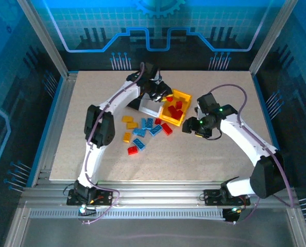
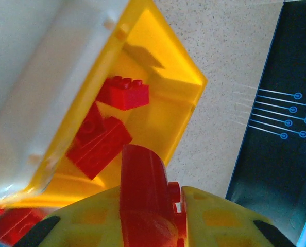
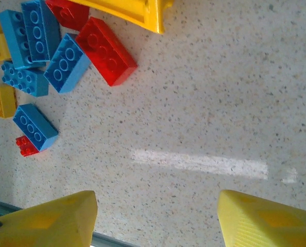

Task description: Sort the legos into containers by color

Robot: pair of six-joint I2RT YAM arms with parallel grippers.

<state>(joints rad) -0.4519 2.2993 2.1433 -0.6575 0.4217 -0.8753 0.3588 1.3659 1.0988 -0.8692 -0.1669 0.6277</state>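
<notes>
A red brick (image 2: pixel 142 180) is gripped in the left claw (image 2: pixel 160 206), closed on it at the rim of the yellow bin (image 2: pixel 168 62), which holds more red bricks (image 2: pixel 123 93). Loose blue, red and yellow-orange bricks (image 1: pixel 146 123) lie on the counter (image 1: pixel 220 159) nearby. The right claw (image 3: pixel 155 221) hangs wide open, empty, over bare counter.

Open desk right and front; centre crowded.
The desk (image 1: pixel 204 159) lies bare along its right side and near edge. The left arm (image 1: pixel 117 100) slants across the middle, the left end effector (image 1: pixel 166 96) clamping a red brick (image 2: pixel 142 185) above the yellow bin (image 1: pixel 184 95), covering only a corner of its mouth. Loose bricks (image 1: pixel 142 131) crowd the desk just in front of the white bin (image 1: pixel 152 110). The right end effector (image 3: pixel 157 211), jaws spread, hangs over bare desk beside the yellow bin.
</notes>
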